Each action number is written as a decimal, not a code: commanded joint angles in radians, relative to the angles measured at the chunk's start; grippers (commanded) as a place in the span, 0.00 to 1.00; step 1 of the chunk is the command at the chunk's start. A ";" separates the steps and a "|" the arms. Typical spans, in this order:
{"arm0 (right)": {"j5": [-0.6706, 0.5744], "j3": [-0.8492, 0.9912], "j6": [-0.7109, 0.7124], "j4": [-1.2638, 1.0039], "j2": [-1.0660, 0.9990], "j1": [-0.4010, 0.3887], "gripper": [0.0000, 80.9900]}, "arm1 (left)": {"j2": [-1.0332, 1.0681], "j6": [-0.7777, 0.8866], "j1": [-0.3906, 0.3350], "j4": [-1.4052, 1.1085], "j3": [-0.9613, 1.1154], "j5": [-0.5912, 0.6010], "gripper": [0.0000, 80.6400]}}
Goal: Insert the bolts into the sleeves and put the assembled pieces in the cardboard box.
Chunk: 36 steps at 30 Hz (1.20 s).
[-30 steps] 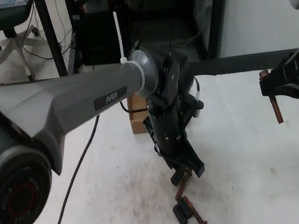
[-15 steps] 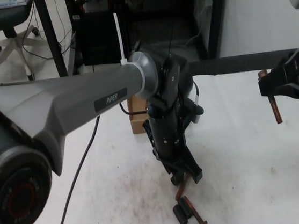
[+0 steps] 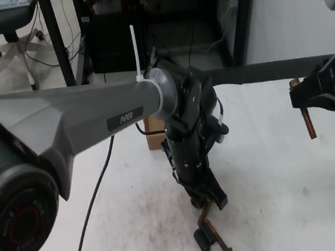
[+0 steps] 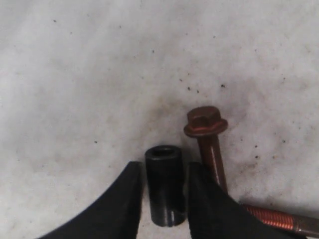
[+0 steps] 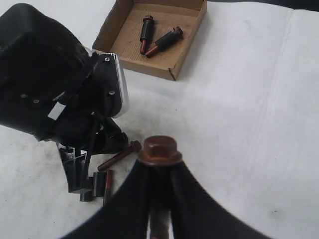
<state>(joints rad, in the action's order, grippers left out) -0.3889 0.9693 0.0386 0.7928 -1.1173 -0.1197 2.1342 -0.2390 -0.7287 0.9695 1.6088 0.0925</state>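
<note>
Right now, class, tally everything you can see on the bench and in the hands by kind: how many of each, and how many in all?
Loose bolts: 3
Loose sleeves: 3
Assembled pieces: 2
Box: 1
Total: 9

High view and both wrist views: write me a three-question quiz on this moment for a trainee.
1. True or false: the right gripper is empty.
2. How many assembled pieces lie in the cardboard box?
3. In the left wrist view, what shows between the fingers of the left gripper? A) a black sleeve B) a bolt head C) nothing
Key: 1 false, it holds a bolt; 2 two; 3 A.
</note>
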 commanded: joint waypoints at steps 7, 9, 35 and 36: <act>-0.014 0.001 -0.002 -0.016 0.015 0.002 0.01 | -0.005 0.015 -0.004 -0.013 0.000 -0.011 0.36; -0.014 0.001 -0.002 -0.016 0.015 0.002 0.01 | -0.005 0.015 -0.004 -0.008 0.000 -0.011 0.36; -0.014 0.001 -0.002 -0.016 0.015 0.002 0.01 | -0.005 0.015 -0.004 0.024 0.000 -0.011 0.36; -0.014 0.001 -0.002 -0.016 0.015 0.002 0.01 | -0.005 0.015 -0.004 0.025 0.000 -0.011 0.36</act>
<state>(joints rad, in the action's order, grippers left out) -0.3889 0.9693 0.0386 0.7928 -1.1173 -0.1197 2.1342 -0.2324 -0.7291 0.9866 1.6088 0.0925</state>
